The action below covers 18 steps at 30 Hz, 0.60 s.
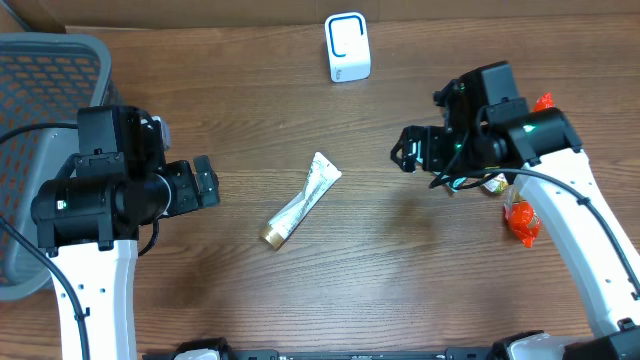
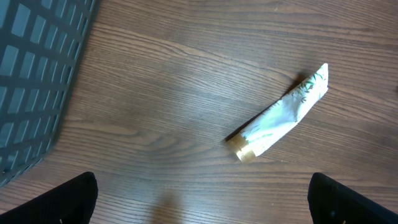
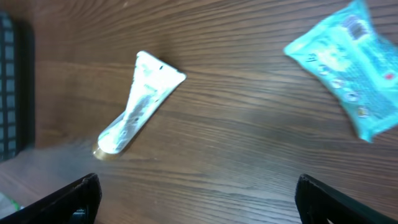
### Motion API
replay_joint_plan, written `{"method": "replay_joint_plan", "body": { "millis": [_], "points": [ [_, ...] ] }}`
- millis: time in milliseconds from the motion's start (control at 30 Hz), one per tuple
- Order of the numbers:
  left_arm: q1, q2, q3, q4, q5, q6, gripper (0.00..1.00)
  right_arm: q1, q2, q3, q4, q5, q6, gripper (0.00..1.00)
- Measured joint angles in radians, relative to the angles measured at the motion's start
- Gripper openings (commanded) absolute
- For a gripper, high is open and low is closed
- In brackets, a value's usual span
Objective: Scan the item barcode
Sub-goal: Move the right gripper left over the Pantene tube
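- Black fingers [image 2: 71, 199] of the left gripper [image 2: 204, 200] fill the bottom corners of the left wrist view. They stand wide apart, with only bare wood between them.
- Right gripper [image 3: 200, 200] looks the same in its own view: fingers [image 3: 339, 200] spread wide, clamped on nothing.
- Both grippers hang above the table [image 1: 400, 280], one to each side, pointing inward toward the middle.
- Tube [image 1: 302, 200] lies flat on the wood near the middle of the table, between the two grippers and touching neither.
- Its gold cap points to the near left and its flat crimped end to the far right. The body is white with green print.
- Whether a barcode faces up on the tube cannot be told; the print is too small.
- Scanner [image 1: 347, 47], white with a blue outline, stands at the far edge of the table, well apart from the tube.
- Basket [image 1: 45, 70], grey mesh, sits at the far left of the table.
- Teal packet [image 3: 351, 68] lies on the wood in the right wrist view, to the right of the tube and apart from it.
- Orange packets [image 1: 522, 222] lie at the right side of the table, partly hidden.
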Motion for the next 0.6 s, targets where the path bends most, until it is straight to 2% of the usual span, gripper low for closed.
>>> {"method": "replay_joint_plan", "body": {
  "millis": [400,600],
  "points": [
    [0.000,0.000,0.000,0.000,0.000,0.000,0.99,0.106,0.004,0.000,0.032,-0.006,0.000,1.00],
    [0.000,0.000,0.000,0.000,0.000,0.000,1.00,0.132,0.063,0.000,0.037,-0.015,0.003,1.00]
  ]
}}
